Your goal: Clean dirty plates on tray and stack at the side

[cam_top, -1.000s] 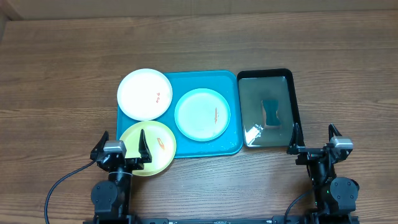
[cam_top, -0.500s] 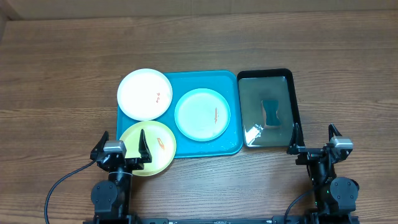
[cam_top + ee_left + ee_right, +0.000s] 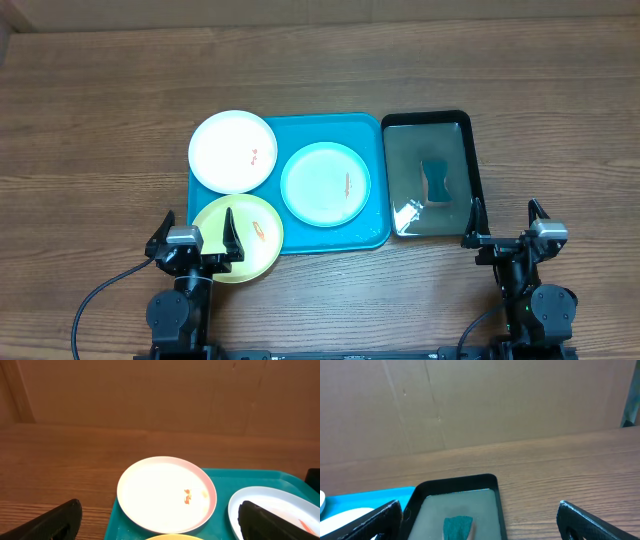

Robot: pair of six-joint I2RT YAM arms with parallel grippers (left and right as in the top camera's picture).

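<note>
1. Brown wood-grain bench (image 3: 100,100) fills the overhead view. Both wrist cameras look out at a plain brown board wall (image 3: 150,395) behind it.
2. The teal-blue tray (image 3: 372,236) sits mid-bench, with a glossy black tray (image 3: 425,116) just beside it on the right. A small teal-green piece (image 3: 457,527) lies inside the black tray.
3. On to the plates. The white plate (image 3: 232,150) hangs over the tray's far-left corner. The pale cyan plate (image 3: 325,184) lies wholly inside the tray. The yellow-green plate (image 3: 250,240) spills over the near-left corner onto the bench. Each one carries a small orange smear.
4. The left claw (image 3: 197,222) is at the near edge, spread as wide as it goes and gripping nothing. From above, one of its fingers (image 3: 230,222) overlaps the yellow-green plate, but whether they touch I cannot tell.
5. The right claw (image 3: 505,210) is also spread full wide and empty-handed. It is parked near the black tray's near-right corner, clear of every plate.
6. A black cable (image 3: 100,295) loops away from the left claw.
7. Against the earlier overhead views there is no change at all. The plates, both trays and both claws sit exactly where they were.
</note>
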